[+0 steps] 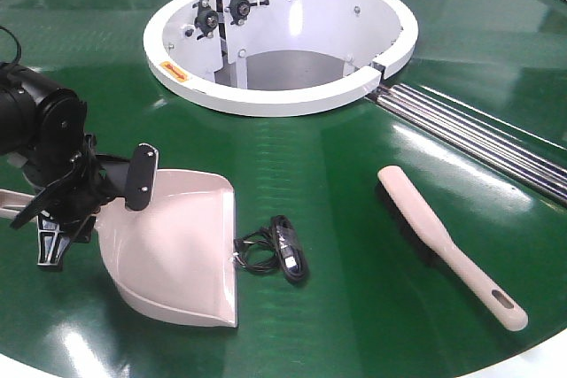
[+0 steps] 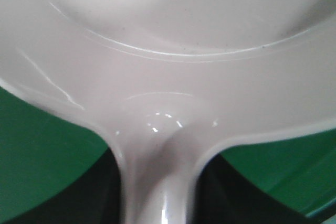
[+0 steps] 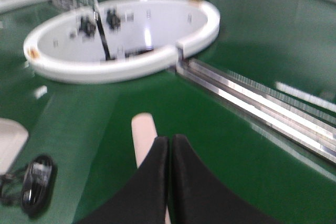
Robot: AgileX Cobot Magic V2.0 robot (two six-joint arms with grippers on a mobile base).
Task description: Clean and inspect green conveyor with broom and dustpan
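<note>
On the green conveyor [image 1: 337, 183] the pinkish-beige dustpan [image 1: 177, 245] lies at the front left, its flat edge facing right. My left gripper [image 1: 93, 210] is shut on the dustpan where the handle meets the scoop. In the left wrist view the black fingers [image 2: 105, 198] press both sides of the handle [image 2: 157, 182]. The beige broom [image 1: 443, 245] lies flat at the right, slotted handle end toward the front. My right gripper [image 3: 169, 137] is shut and empty, held up short of the broom [image 3: 143, 135]. It is out of the front view.
A black cable bundle with a plug [image 1: 283, 250] lies just right of the dustpan's front edge, also seen in the right wrist view [image 3: 34, 190]. The white ring opening [image 1: 283, 42] sits at the back centre. Silver rails [image 1: 478, 130] run from it to the right.
</note>
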